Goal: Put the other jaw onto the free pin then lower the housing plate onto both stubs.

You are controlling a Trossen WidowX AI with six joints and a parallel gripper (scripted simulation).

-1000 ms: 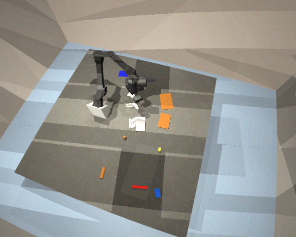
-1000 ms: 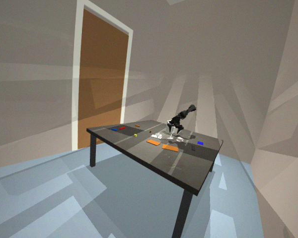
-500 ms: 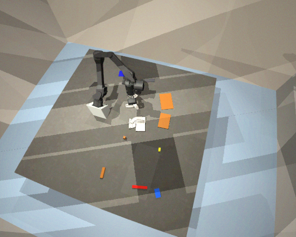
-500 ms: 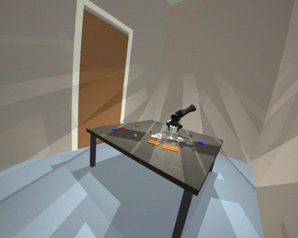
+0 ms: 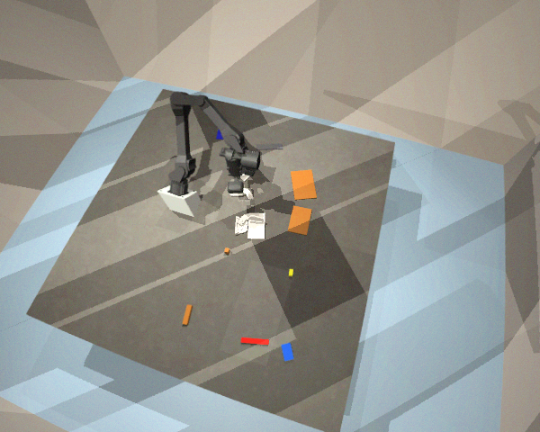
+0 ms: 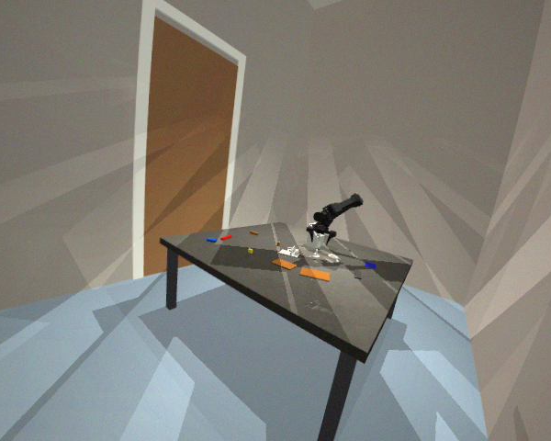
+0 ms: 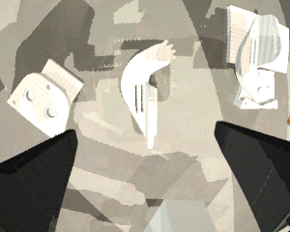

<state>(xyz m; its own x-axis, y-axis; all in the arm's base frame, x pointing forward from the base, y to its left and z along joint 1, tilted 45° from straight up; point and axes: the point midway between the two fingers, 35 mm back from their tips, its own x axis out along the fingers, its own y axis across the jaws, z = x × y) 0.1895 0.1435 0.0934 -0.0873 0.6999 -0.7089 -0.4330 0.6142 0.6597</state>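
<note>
The loose white jaw [image 7: 130, 89] [image 6: 316, 255], curved with gear teeth at one end, lies on the table, between and beyond the fingertips in the wrist view. The white housing plate [image 7: 36, 99] [image 6: 333, 258], with round holes, lies to its left in the wrist view, near the left fingertip. The white base [image 5: 256, 229] [image 6: 288, 252] stands apart on the other side, with the other jaw [image 7: 268, 41] on it. The pins and stubs cannot be made out clearly. My gripper [image 7: 148, 132] [image 6: 320, 243] is open and empty above the loose jaw. The arm partly hides the jaw and plate in the top view.
Two orange panels [image 5: 303, 184] [image 5: 300, 220] lie beside the parts. A small orange cube [image 5: 226, 251] and a yellow block [image 5: 291, 273] lie past the base. An orange bar [image 5: 186, 315], red bar [image 5: 254, 341] and blue block [image 5: 287, 352] lie farther off. A blue piece [image 6: 370, 265] lies near the arm.
</note>
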